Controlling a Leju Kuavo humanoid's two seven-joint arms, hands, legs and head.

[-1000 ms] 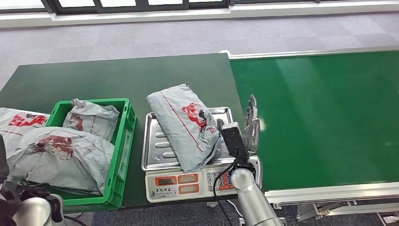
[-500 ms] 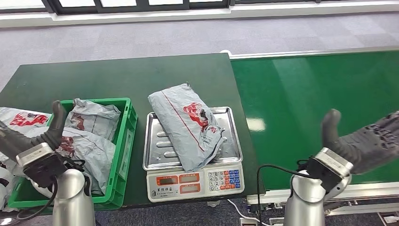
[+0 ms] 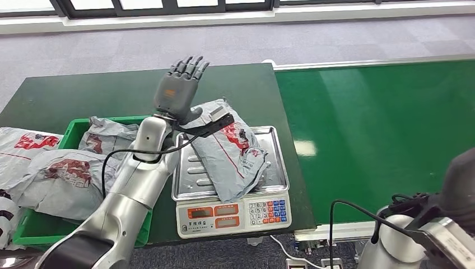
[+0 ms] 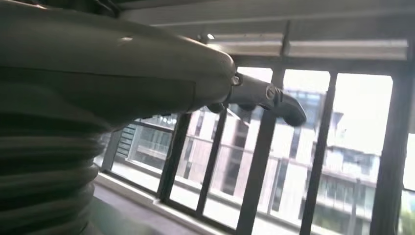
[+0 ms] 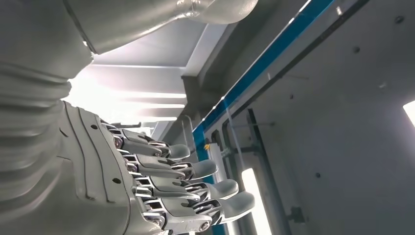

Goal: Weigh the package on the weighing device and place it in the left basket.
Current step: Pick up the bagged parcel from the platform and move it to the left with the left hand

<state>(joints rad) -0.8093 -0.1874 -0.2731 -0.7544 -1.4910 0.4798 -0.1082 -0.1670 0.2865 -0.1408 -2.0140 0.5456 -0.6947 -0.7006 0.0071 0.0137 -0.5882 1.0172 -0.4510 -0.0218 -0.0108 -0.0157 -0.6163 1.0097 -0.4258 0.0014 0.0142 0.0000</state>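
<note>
The left robot hand (image 3: pixel 180 85) had swung up from beside the green basket (image 3: pixel 147 213) to hover above the far end of the grey package (image 3: pixel 227 151), fingers spread and empty. The right robot hand (image 5: pixel 161 193), fingers extended and holding nothing, had drawn back low at the right. The package lay diagonally on the scale tray (image 3: pixel 275 168), overhanging its far edge; weighing appeared done, pickup pending. Open table (image 3: pixel 84 95) lay beyond, and the basket just left was already crowded with bags.

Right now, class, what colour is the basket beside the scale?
The basket is bright green, seen best in the head view, left of the scale.
</note>
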